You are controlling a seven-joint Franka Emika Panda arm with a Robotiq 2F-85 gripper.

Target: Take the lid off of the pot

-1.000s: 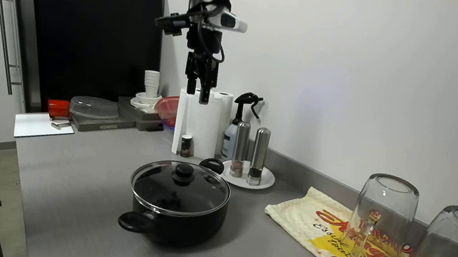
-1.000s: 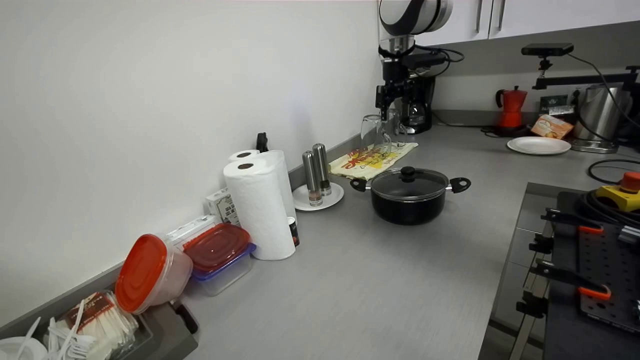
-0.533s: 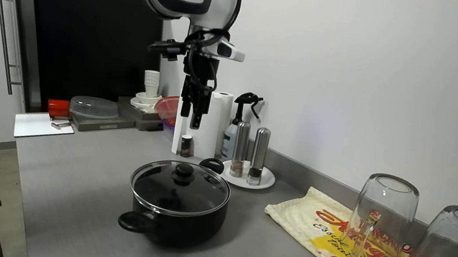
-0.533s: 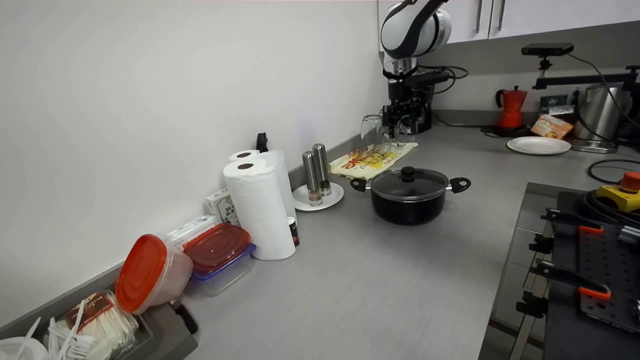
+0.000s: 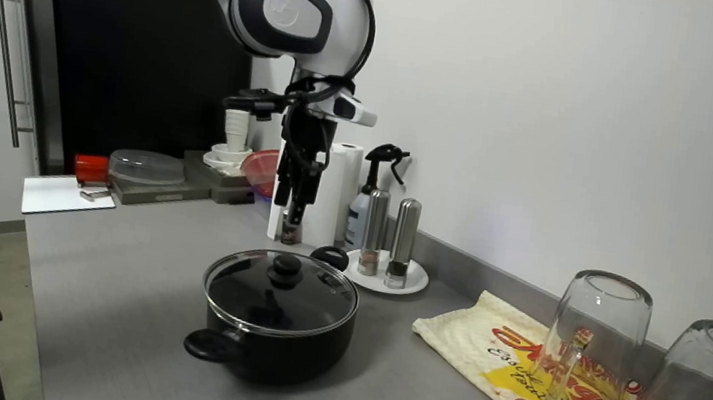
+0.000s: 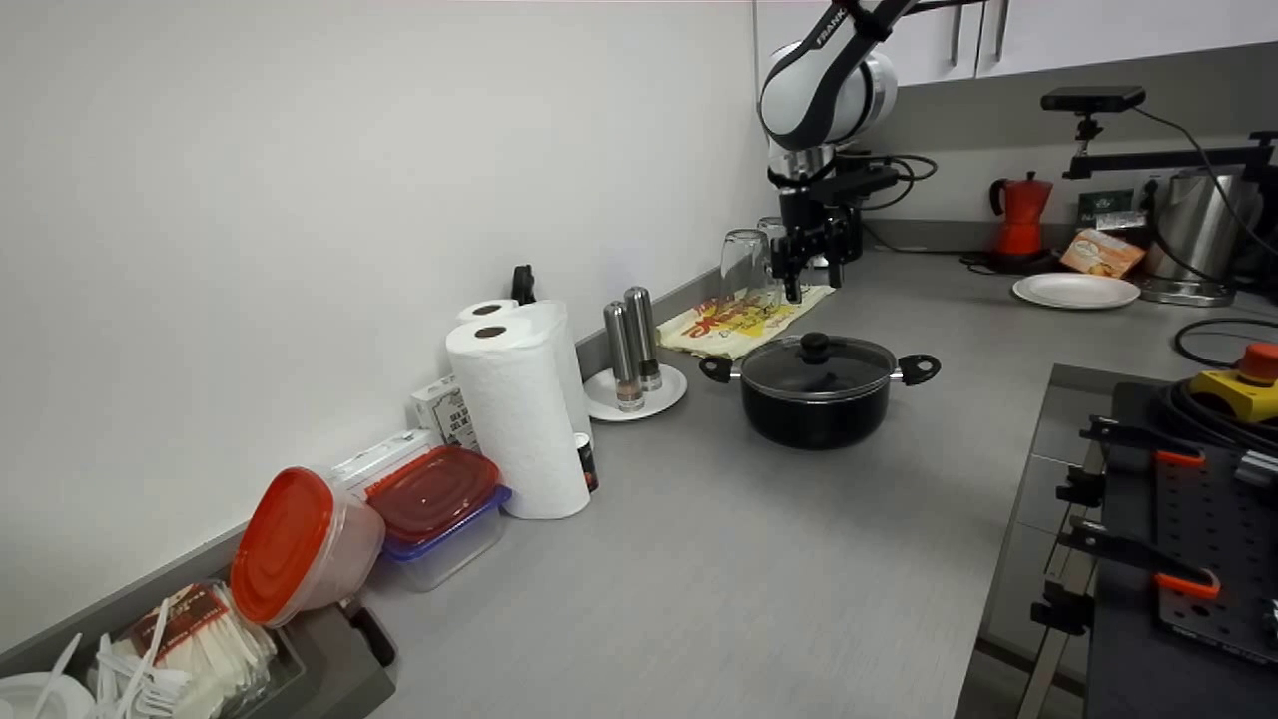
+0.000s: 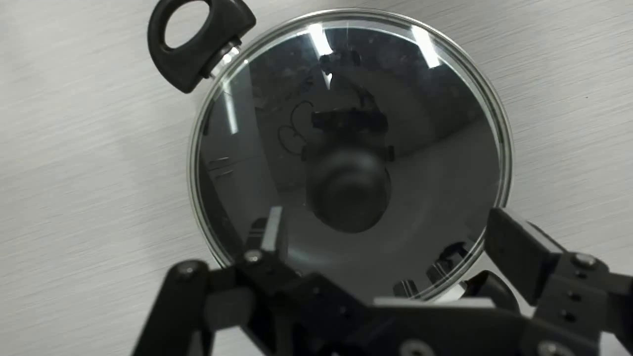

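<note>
Gripper (image 5: pixel 287 211), in an exterior view, hanging above the pot (image 5: pixel 295 362); the glass lid (image 5: pixel 280 297) sits on the pot, beneath the tool. In an exterior view, two steel shakers (image 6: pixel 620 345) stand well aside from the tool. In the wrist view, the fingers (image 7: pixel 517 249) are spread, the lid's knob (image 7: pixel 352 198) (blurred) below, touching neither.

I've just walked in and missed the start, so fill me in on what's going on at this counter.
A robot arm is set on taking the glass lid off a black pot that stands on the grey counter. Its gripper hangs open above the lid and holds nothing. The lid is still on the pot, and its black knob is untouched. Most likely the gripper will come down and grasp that knob next.
</note>
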